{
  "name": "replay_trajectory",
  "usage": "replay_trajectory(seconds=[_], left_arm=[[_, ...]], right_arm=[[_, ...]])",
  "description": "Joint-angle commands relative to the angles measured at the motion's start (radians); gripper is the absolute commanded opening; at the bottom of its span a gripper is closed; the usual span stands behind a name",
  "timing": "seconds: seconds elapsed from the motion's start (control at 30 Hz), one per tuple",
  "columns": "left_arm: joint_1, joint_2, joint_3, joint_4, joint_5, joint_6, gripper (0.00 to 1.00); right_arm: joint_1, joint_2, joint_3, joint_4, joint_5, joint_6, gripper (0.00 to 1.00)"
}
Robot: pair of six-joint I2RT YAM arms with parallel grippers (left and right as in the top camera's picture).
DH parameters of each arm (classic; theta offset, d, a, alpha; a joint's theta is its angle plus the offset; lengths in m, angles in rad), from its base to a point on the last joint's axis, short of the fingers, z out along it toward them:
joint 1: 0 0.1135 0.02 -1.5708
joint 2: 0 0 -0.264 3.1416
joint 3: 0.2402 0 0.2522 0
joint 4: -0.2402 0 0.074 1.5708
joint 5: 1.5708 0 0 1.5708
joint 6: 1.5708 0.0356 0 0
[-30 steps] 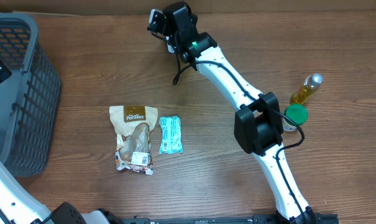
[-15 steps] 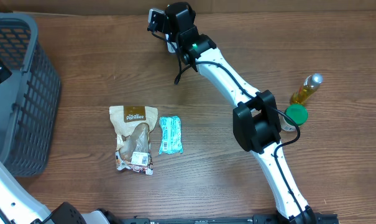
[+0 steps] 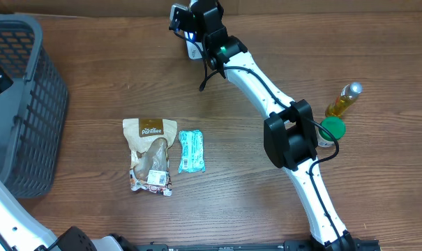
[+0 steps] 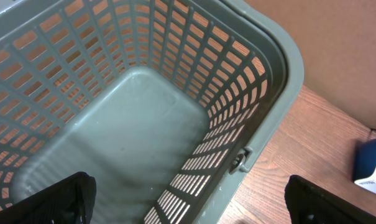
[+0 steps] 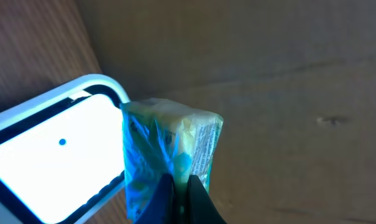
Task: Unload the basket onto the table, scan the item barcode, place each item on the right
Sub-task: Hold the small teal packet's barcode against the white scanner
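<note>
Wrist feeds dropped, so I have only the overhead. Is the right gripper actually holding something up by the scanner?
Observer: Yes. The right gripper is shut on a small blue and yellow packet, pinched at its lower edge.
Operator: Is it at the reader?
Observer: It sits right beside the bright white window of the scanner; I cannot make out a barcode.
Operator: And the left arm?
Observer: The left gripper hangs open over the grey basket; the floor that shows holds nothing.
</note>
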Motion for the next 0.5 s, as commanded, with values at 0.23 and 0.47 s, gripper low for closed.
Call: replay_trajectory(seconds=[0.23,0.47], left_arm=[[-0.002,0.004,-0.006,0.003,0.011,-0.006,0.99],[-0.002,0.004,-0.006,0.003,0.011,-0.006,1.0]], right_arm=[[-0.001,0.014,0.007,-0.032,-0.021,0.018,0.04],[0.0,0.002,0.007,-0.016,-0.026,0.275,0.04]])
